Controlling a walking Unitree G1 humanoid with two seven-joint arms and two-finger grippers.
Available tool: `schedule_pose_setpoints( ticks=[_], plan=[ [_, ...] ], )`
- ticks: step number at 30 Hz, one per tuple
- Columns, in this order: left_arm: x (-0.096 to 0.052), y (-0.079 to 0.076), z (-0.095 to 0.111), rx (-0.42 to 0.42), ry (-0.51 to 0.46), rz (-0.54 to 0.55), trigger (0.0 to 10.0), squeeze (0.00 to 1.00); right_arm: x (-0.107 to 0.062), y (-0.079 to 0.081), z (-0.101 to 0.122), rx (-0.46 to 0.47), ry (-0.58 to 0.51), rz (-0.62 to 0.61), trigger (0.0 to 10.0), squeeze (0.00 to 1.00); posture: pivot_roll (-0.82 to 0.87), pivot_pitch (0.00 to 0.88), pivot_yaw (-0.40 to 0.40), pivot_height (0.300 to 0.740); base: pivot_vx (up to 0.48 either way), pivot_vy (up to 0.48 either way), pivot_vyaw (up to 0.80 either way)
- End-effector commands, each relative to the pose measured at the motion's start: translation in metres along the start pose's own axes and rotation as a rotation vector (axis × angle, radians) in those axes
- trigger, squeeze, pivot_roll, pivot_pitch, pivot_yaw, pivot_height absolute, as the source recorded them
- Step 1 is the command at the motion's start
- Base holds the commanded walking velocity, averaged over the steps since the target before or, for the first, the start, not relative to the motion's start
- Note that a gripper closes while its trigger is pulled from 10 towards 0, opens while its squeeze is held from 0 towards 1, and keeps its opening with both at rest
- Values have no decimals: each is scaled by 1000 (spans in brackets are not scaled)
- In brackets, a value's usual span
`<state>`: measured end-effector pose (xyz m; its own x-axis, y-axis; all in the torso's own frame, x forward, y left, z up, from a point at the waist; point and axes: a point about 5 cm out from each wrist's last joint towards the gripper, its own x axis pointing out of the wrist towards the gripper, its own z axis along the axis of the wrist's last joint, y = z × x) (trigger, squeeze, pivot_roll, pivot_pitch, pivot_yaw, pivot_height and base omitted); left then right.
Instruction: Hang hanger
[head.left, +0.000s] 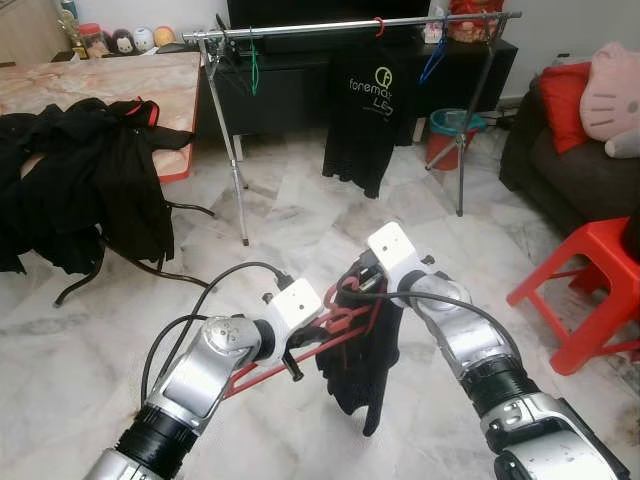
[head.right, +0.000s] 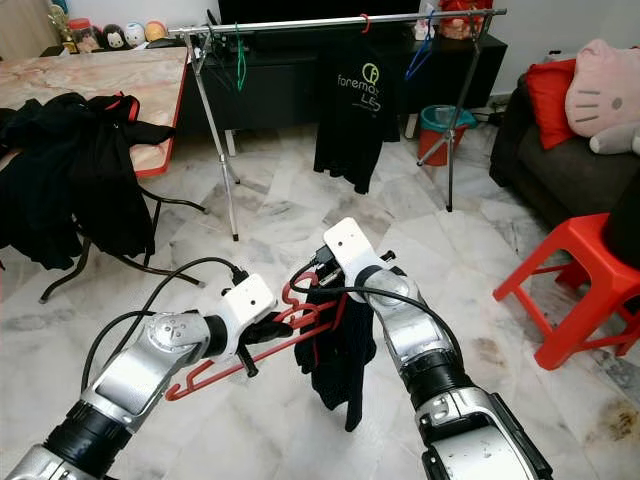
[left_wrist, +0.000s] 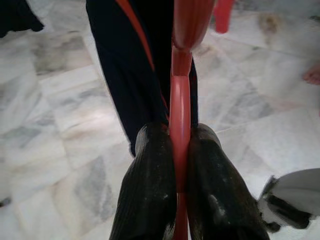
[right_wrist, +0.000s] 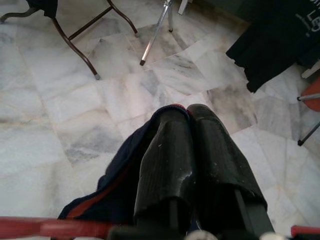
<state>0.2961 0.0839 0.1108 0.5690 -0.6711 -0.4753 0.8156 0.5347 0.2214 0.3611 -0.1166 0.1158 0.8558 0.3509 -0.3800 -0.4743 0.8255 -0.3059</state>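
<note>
1. Both pairs of jaws are clamped: the left gripper (left_wrist: 181, 165) pinches the red hanger (head.right: 262, 345) between its two black fingers (left_wrist: 150, 185), and the right gripper (right_wrist: 192, 135) is closed on the dark garment (head.right: 340, 370), with the cloth's red-trimmed edge caught at its fingertips.
2. That hanger is held low in front of the robot, above the marble floor (head.left: 300, 220), slanting down toward the robot's left, with the dark garment draped from its upper end.
3. A red bin with a teal liner (head.left: 455, 135) stands near the far leg of the clothes rack (head.left: 350, 25); its contents cannot be made out.
4. On the rack hang a black T-shirt (head.left: 365, 115) on a red hook, a green hanger (head.left: 254, 68) and a blue hanger (head.left: 434, 60).
5. Each silver arm reaches forward with the elbow bent, and the two wrists meet close together at the hanger.
6. Black clothes (head.left: 90, 180) lie heaped over a table edge at the robot's left; a red stool (head.left: 590, 290) stands at its right beside a dark sofa (head.left: 570, 170).
</note>
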Motion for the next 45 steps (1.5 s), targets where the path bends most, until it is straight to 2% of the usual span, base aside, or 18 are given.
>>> schedule_pose_setpoints(
  ticks=[1, 9, 19, 24, 30, 33, 35, 37, 45],
  plan=[
    [3, 1, 4, 58, 15, 13, 10000, 0, 0, 2, 18, -22, -62, 7, 10000, 0, -125, 0, -31, 732, 0, 0, 0],
    [0, 14, -4, 54, 72, 107, 10000, 0, -1, -2, 10, -38, -26, -36, 10000, 0, -124, 0, -32, 732, 0, 0, 0],
    [1, 23, -2, 35, 66, 187, 10000, 0, -2, -7, 11, -33, -17, -84, 10000, 0, -124, 0, -34, 732, 0, 0, 0],
    [4, 6, 10, -53, -63, 48, 10000, 0, -1, 0, 16, -40, -46, -45, 10000, 0, -125, 0, -34, 732, 0, 0, 0],
    [4, -8, 16, -79, -116, -72, 10000, 0, 0, 9, 26, -38, -83, -5, 10000, 0, -126, 0, -34, 732, 0, 0, 0],
    [3, -9, 15, -73, -104, -90, 10000, 0, 1, 9, 27, -36, -82, -7, 10000, 0, -125, 0, -34, 732, 0, 0, 0],
    [2, -2, 5, -19, -20, -34, 10000, 0, 0, 5, 24, -38, -66, -29, 10000, 0, -123, 0, -35, 732, 0, 0, 0],
    [1, 3, -2, 9, 26, 0, 10000, 0, 0, 3, 22, -45, -58, -36, 10000, 0, -123, 0, -35, 732, 0, 0, 0],
    [-4, 20, -7, 2, 82, 115, 10000, 0, -1, -1, 19, -37, -47, -61, 10000, 0, -125, 0, -35, 732, 0, 0, 0]
  ],
)
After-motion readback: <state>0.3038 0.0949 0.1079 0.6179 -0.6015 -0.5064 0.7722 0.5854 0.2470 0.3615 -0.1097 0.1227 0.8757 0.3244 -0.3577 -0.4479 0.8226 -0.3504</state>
